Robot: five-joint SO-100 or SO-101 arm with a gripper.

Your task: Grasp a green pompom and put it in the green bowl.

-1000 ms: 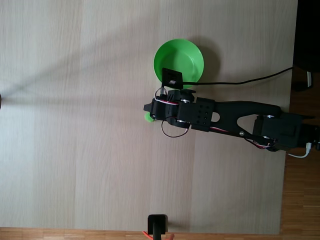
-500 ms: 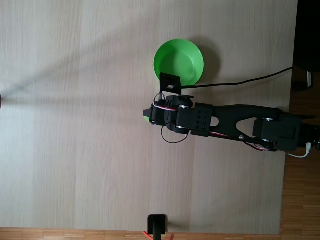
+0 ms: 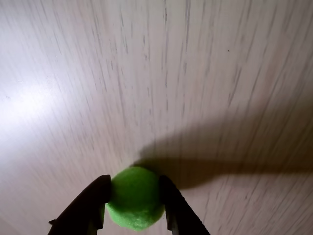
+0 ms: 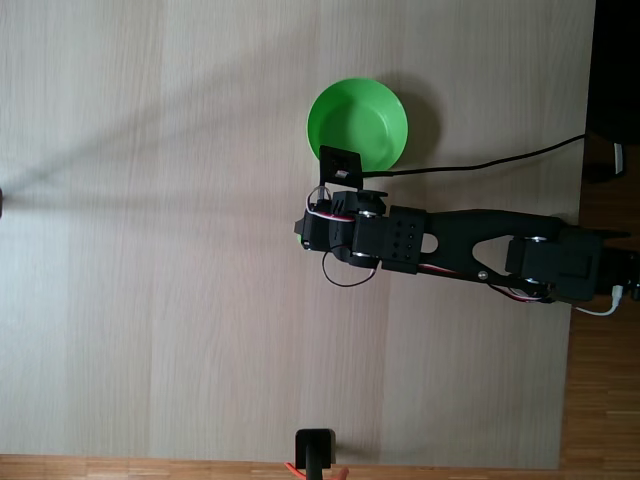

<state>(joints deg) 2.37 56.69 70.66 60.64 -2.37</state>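
In the wrist view the green pompom [image 3: 134, 203], a fuzzy bright-green ball, sits squeezed between my two black fingers [image 3: 88, 205] at the bottom edge, above the wood table. My gripper [image 3: 133, 195] is shut on it. From the fixed view the green bowl [image 4: 357, 124] stands on the table just above the arm's wrist, and my gripper [image 4: 300, 232] points left, below the bowl's left rim. The arm's head hides the pompom in that view.
The pale wood table [image 4: 150, 250] spreads wide to the left of the arm. A black cable [image 4: 500, 158] runs from the wrist to the right edge. A small black stand [image 4: 315, 450] sits at the bottom edge.
The arm stayed almost still while my gripper closed, and the green pompom that peeked out at the fingertips a second ago is now hidden under the gripper in the fixed view.
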